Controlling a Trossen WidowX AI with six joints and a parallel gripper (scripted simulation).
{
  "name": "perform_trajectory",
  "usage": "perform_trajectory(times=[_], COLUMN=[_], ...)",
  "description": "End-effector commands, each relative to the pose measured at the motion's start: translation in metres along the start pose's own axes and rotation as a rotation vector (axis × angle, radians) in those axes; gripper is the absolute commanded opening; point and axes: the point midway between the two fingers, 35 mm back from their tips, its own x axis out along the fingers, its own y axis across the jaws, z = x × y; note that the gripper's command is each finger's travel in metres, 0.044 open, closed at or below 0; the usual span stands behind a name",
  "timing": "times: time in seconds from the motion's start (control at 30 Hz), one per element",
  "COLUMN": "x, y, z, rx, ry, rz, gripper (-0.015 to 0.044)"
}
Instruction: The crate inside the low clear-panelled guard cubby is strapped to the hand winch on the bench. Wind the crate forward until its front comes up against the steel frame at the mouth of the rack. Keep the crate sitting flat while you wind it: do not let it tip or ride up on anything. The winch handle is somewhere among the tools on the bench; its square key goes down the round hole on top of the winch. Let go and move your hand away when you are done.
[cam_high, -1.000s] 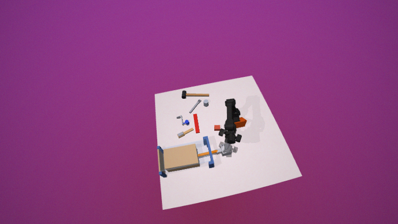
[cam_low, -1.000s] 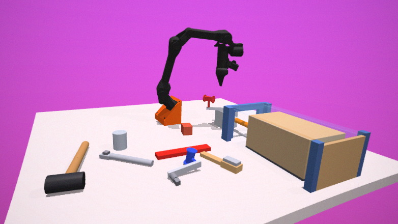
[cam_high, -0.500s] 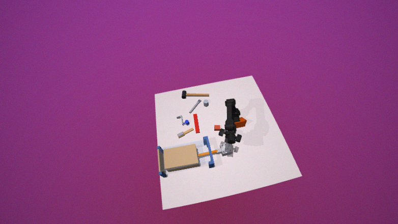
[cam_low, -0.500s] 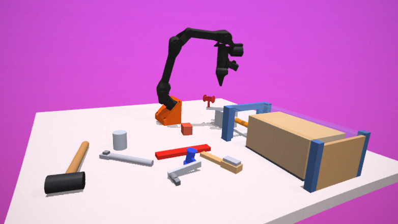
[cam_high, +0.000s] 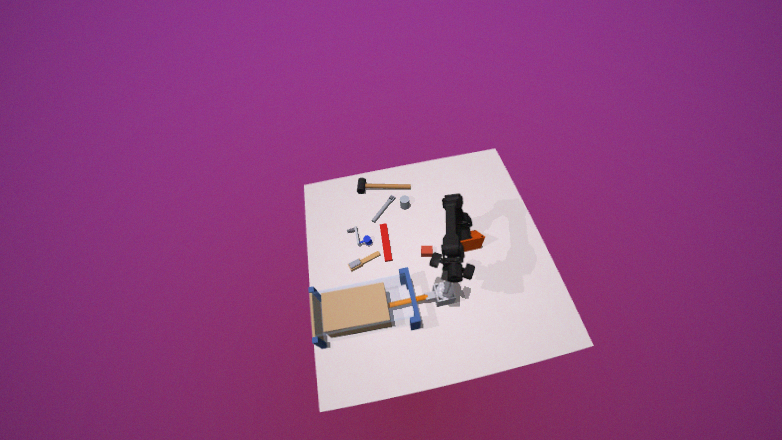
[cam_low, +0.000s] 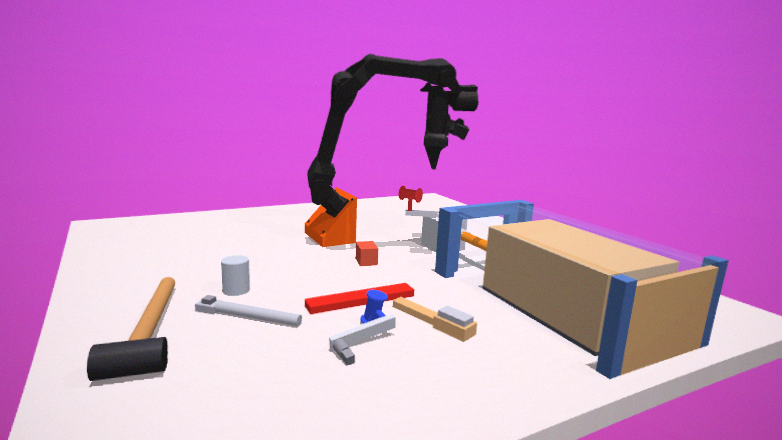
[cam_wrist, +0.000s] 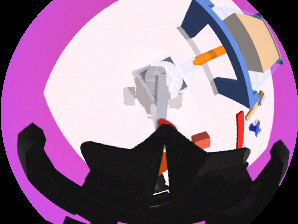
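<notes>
Crate (cam_high: 352, 309) (cam_low: 552, 273) (cam_wrist: 256, 42) at far left in top view, flat inside the clear-panelled cubby, front short of the blue frame (cam_high: 411, 290) (cam_low: 448, 240) (cam_wrist: 235, 55), visible gap between.

Tools next: blue-knobbed crank (cam_high: 358, 237) (cam_low: 363, 332) (cam_wrist: 255, 128) lying on the bench; brush (cam_high: 363, 261) (cam_low: 437, 317) (cam_wrist: 254, 107) nearer the cubby; hammer (cam_high: 385, 186) (cam_low: 143, 333) and wrench (cam_high: 383, 209) (cam_low: 251, 312) farther up. Red bar (cam_high: 386, 242) (cam_low: 358, 298) (cam_wrist: 240, 130) just right of the crank, grey cylinder (cam_high: 404, 202) (cam_low: 235, 275) just right of the wrench.

Orange rod (cam_high: 400, 303) (cam_low: 473, 239) (cam_wrist: 209, 56) runs from crate front, through the frame, toward the winch (cam_high: 445, 300) (cam_low: 430, 232) (cam_wrist: 149, 92). Red block (cam_high: 426, 250) (cam_low: 366, 253) (cam_wrist: 201, 140) sits apart from both.

Winch has a red-knobbed handle (cam_low: 410, 194) (cam_wrist: 161, 100) on top, knob up. Gripper (cam_high: 453, 278) (cam_low: 433, 166) (cam_wrist: 165, 128) hangs above bench level near the winch, fingertips down and together, holding nothing. Relative to gripper: crate is lower, well apart, off to the left in top view, beyond the frame; upper right in wrist view. Orange arm base (cam_high: 474, 241) (cam_low: 341, 229) at right in top view.
</notes>
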Motion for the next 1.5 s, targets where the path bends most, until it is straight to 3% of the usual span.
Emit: perform_trajectory(times=[0.0,0.53,1.47], x=[0.0,0.023,0.06], y=[0.0,0.001,0.002], z=[-0.001,-0.059,-0.056], rx=[0.005,0.425,0.425], ry=[-0.005,-0.422,-0.421], rz=[-0.002,-0.089,-0.091], gripper=[0.0026,0.044,0.044])
